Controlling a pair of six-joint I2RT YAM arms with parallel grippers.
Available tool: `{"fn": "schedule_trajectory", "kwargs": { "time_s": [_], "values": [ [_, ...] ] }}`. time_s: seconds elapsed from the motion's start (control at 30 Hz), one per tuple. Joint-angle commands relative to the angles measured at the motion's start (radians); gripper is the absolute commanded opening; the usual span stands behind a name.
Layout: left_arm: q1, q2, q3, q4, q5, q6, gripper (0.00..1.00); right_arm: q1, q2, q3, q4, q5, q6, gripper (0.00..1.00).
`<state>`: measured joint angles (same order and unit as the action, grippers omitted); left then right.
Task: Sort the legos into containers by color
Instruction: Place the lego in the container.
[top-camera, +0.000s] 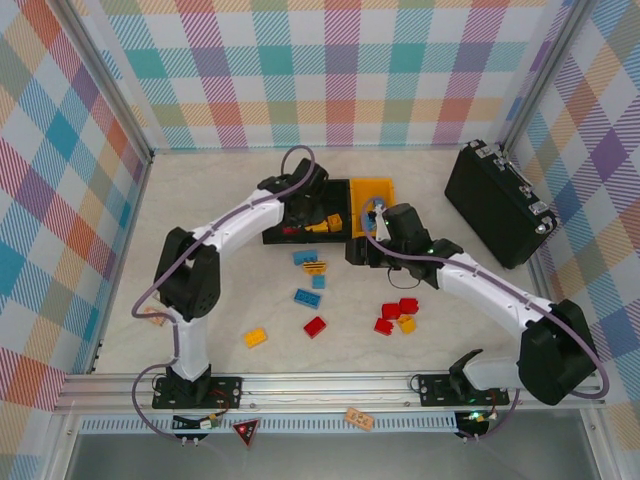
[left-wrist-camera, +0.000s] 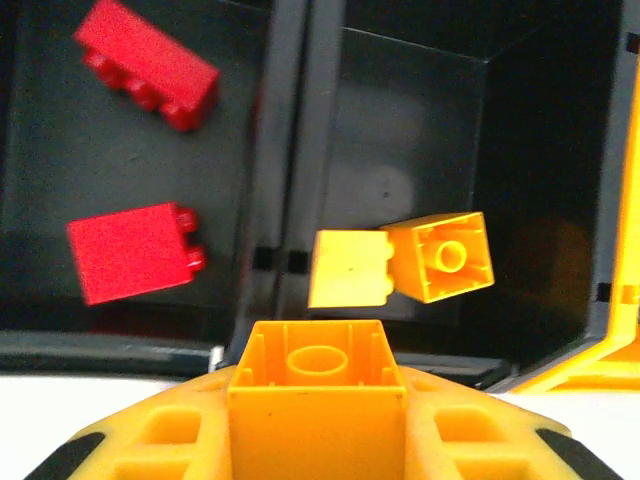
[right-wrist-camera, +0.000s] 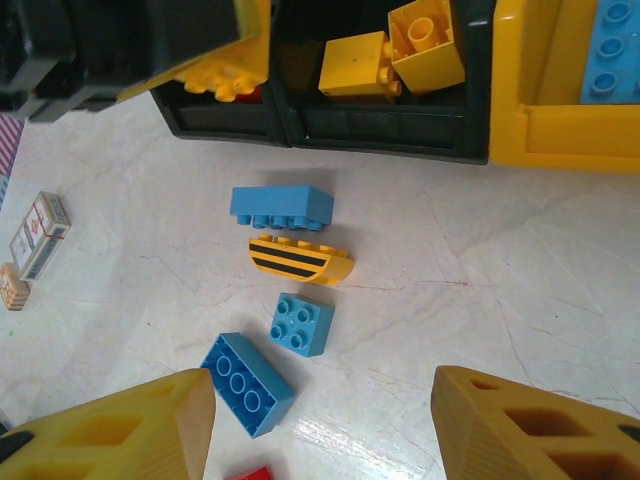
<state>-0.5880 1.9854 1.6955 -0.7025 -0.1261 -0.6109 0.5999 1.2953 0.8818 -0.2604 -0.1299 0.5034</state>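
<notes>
Left gripper (left-wrist-camera: 318, 445) clamps a yellow brick (left-wrist-camera: 318, 375) over the near rim of the black bins (left-wrist-camera: 400, 120); right gripper (right-wrist-camera: 320, 400) stands spread and empty.
That brick hangs almost above the divider (left-wrist-camera: 290, 150) between them, with red legos (left-wrist-camera: 130, 250) at ten o'clock of it and yellow legos (left-wrist-camera: 400, 265) at one o'clock. Released here, I reckon it could clip the wall and tumble in with the reds, or bounce back onto the table (left-wrist-camera: 60, 400). Further right the yellow-orange bin (right-wrist-camera: 520, 100) holds blue. Loose legos (right-wrist-camera: 282, 205) lie at the right gripper's twelve o'clock, close enough to the left that a reach might knock the two together.
</notes>
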Motion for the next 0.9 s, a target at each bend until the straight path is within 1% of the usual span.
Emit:
{"fn": "schedule_trajectory", "kwargs": {
  "time_s": [0.0,0.2,0.37,0.6,0.67,0.8,0.87],
  "values": [
    [-0.006,0.068,0.103,-0.066,0.020,0.049,0.31,-0.009,-0.036,-0.016,-0.020,0.022,0.016,0.59],
    [-0.006,0.186,0.258,-0.116,0.008,0.081,0.32,-0.017,-0.049,-0.023,-0.029,0.026,0.018,0.60],
    [-0.002,0.272,0.369,-0.174,-0.029,0.095,0.32,-0.020,-0.055,-0.024,-0.032,0.026,0.018,0.60],
    [0.004,0.333,0.438,-0.193,-0.036,0.107,0.34,-0.023,-0.066,-0.030,-0.034,0.029,0.016,0.59],
    [0.005,0.344,0.453,-0.199,-0.031,0.110,0.37,-0.025,-0.068,-0.032,-0.033,0.029,0.017,0.59],
    [0.004,0.336,0.458,-0.198,-0.034,0.112,0.49,-0.025,-0.067,-0.039,-0.029,0.029,0.021,0.59],
    [0.004,0.325,0.453,-0.195,-0.038,0.114,0.50,-0.025,-0.070,-0.043,-0.027,0.028,0.024,0.59]
  ]
}}
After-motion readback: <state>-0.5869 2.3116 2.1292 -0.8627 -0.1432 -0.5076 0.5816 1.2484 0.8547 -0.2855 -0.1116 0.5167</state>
